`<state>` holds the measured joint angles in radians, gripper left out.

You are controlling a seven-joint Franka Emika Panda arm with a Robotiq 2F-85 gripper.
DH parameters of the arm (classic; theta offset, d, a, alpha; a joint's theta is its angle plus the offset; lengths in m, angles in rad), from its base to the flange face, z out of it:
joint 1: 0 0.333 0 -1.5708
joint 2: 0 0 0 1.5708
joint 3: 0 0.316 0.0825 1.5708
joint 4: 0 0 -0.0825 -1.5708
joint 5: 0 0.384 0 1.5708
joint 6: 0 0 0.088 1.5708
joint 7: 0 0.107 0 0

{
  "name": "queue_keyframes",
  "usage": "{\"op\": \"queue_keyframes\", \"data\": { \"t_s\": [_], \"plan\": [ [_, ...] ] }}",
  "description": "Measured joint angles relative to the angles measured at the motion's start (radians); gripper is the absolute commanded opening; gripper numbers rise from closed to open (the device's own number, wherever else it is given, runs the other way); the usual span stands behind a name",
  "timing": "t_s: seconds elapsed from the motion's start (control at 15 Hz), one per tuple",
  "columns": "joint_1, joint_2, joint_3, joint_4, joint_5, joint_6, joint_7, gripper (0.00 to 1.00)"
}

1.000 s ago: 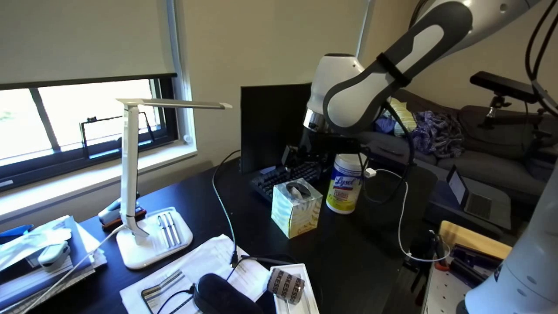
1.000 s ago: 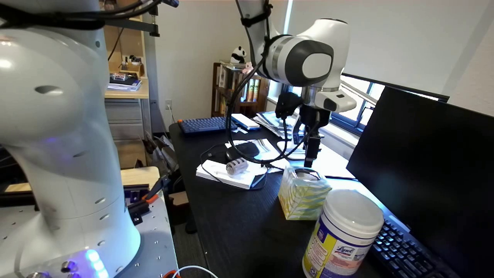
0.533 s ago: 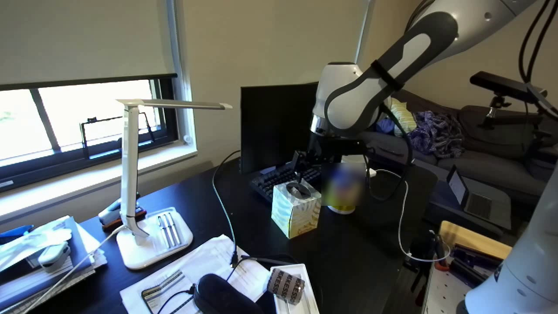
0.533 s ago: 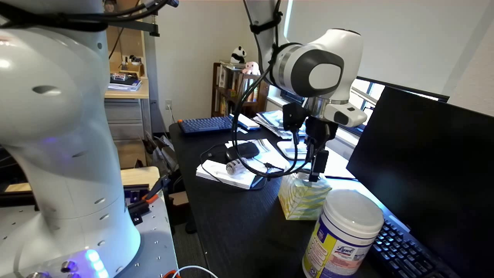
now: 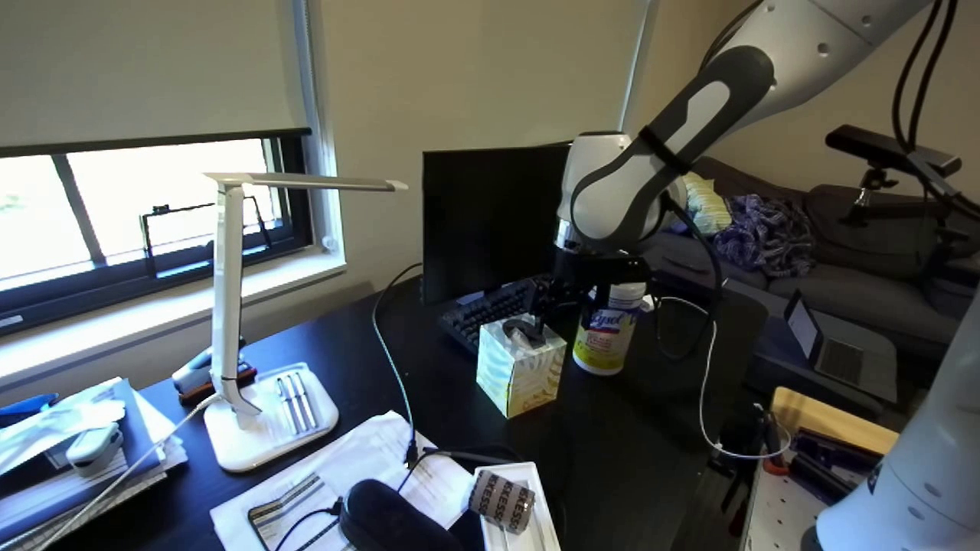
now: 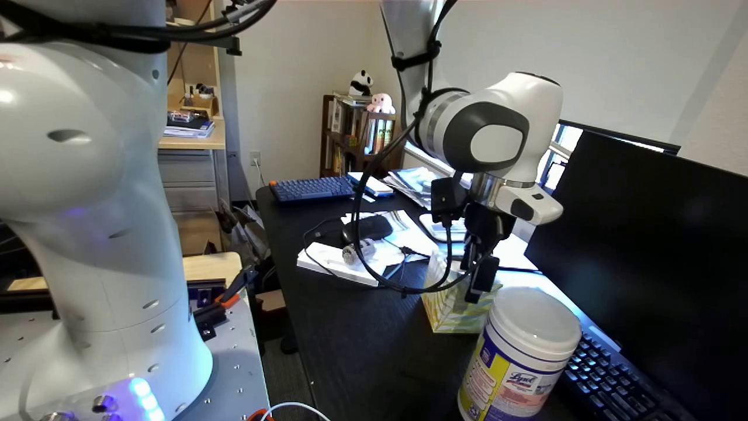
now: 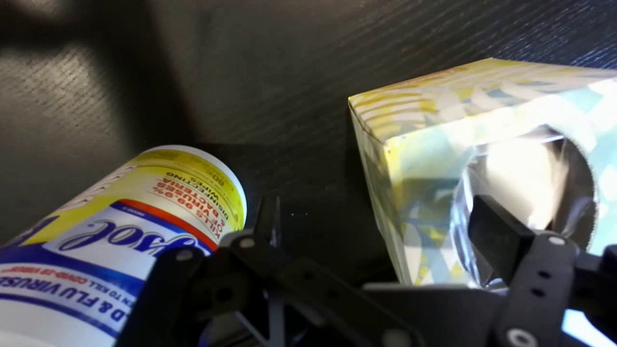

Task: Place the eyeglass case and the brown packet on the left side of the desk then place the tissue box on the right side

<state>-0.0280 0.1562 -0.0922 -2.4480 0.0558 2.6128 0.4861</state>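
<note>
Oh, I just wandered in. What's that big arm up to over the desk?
A robot arm hangs over the tissue box, which stands upright on the desk. Its gripper is open and holds nothing: in the wrist view, one finger overlaps the box's opening, while the other appears between the box and the wipes tub. Grabbing the box looks like the likely next move. The eyeglass case lies among the papers, away from the gripper.

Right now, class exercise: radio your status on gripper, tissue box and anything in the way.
Gripper open, holding nothing. Tissue box upright on the desk, one finger at its opening. Tub close by the other finger, possibly in the way.
</note>
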Motion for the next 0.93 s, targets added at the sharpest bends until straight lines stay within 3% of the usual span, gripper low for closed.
{"op": "queue_keyframes", "data": {
  "t_s": [0.33, 0.8, 0.87, 0.93],
  "plan": [
    [-0.002, 0.012, -0.02, 0.0, 0.0, 0.052, -0.018, 1.0],
    [-0.002, 0.066, 0.013, 0.018, 0.071, 0.1, -0.174, 1.0],
    [-0.002, 0.076, 0.021, 0.025, 0.087, 0.102, -0.188, 0.75],
    [-0.002, 0.085, 0.028, 0.031, 0.097, 0.104, -0.197, 0.73]
  ]
}}
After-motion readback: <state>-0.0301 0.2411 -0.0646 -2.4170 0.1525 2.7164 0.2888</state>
